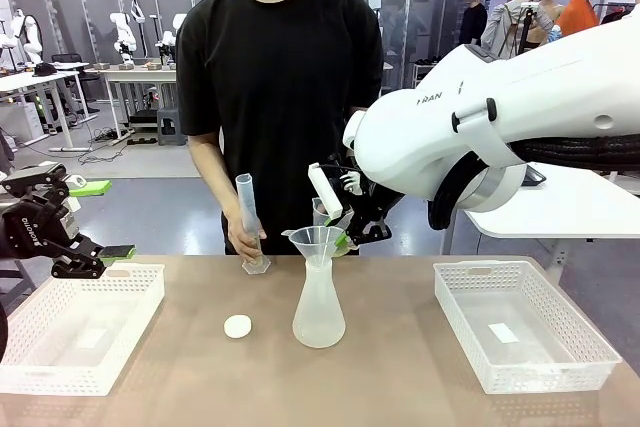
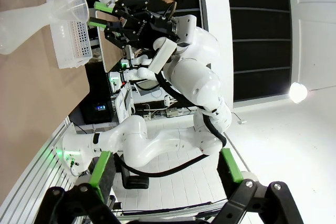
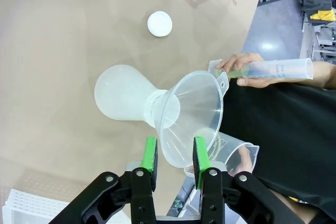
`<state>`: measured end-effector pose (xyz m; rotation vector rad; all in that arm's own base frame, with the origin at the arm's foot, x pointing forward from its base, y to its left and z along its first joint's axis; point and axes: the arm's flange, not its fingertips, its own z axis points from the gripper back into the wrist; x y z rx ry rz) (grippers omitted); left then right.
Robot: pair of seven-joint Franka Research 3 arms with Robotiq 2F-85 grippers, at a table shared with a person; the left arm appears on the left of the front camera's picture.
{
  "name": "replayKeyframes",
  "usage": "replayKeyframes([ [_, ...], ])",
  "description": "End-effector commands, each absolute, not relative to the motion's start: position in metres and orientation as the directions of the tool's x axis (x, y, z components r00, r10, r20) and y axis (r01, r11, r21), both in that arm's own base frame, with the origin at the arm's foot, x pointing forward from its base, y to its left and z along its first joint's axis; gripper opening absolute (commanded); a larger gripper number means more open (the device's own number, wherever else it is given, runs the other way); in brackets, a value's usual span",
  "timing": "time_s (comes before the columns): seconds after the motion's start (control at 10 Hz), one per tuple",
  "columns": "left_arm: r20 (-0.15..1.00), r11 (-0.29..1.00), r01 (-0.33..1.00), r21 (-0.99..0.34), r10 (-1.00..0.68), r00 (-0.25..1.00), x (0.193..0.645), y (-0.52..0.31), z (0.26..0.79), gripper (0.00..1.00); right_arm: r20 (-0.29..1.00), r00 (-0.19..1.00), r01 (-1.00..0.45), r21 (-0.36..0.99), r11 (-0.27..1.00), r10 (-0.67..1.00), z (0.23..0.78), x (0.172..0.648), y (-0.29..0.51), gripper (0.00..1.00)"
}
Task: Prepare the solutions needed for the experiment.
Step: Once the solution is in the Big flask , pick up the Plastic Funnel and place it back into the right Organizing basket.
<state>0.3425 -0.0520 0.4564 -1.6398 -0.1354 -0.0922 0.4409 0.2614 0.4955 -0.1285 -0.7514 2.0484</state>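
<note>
A translucent flask (image 1: 319,309) stands mid-table with a clear funnel (image 1: 318,241) in its neck. My right gripper (image 1: 345,238) reaches in from the right, and its green pads (image 3: 151,160) are part open by the rim of the funnel (image 3: 191,113). The person's hand (image 1: 246,242) steadies an upright graduated cylinder (image 1: 248,215) on the table left of the flask. In the right wrist view a faint yellow-green band, the solutions (image 3: 238,73), tints the cylinder (image 3: 275,69) near its foot. My left gripper (image 1: 100,253) hovers open over the left tray, with nothing between its fingers (image 2: 100,174).
A white basket tray (image 1: 120,332) sits at the left and another (image 1: 470,322) at the right. A small white disc (image 1: 238,325) lies left of the flask. A clear beaker (image 3: 239,153) shows just beyond the funnel, near the person's body.
</note>
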Motion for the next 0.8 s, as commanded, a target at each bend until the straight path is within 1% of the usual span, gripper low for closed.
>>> replayKeyframes([
  [0.0, 0.139, -0.086, 0.141, -0.986, 0.029, 0.990, 0.343, -0.052, 0.459, 1.00, 0.166, -0.502, -0.757, -0.560, -0.338, 0.849, 0.501, 0.441, 0.240, 0.37],
  [0.2, 0.139, -0.086, 0.141, -0.986, 0.029, 0.990, 0.343, -0.052, 0.459, 1.00, 0.134, -0.373, -0.804, -0.540, -0.248, 0.918, 0.515, 0.440, 0.193, 0.37],
  [0.3, 0.139, -0.086, 0.141, -0.986, 0.029, 0.990, 0.343, -0.052, 0.459, 1.00, 0.132, -0.259, -0.856, -0.489, -0.164, 0.957, 0.521, 0.442, 0.168, 0.37],
  [0.4, 0.139, -0.086, 0.141, -0.986, 0.029, 0.990, 0.343, -0.052, 0.459, 1.00, 0.111, -0.145, -0.908, -0.409, -0.088, 0.983, 0.524, 0.443, 0.148, 0.37],
  [0.6, 0.139, -0.086, 0.141, -0.986, 0.029, 0.990, 0.343, -0.052, 0.459, 1.00, 0.219, 0.135, -0.949, -0.252, 0.190, 0.966, 0.527, 0.443, 0.113, 0.37],
  [0.7, 0.139, -0.086, 0.141, -0.986, 0.029, 0.990, 0.343, -0.052, 0.459, 1.00, 0.198, 0.310, -0.929, -0.143, 0.341, 0.930, 0.522, 0.442, 0.100, 0.37],
])
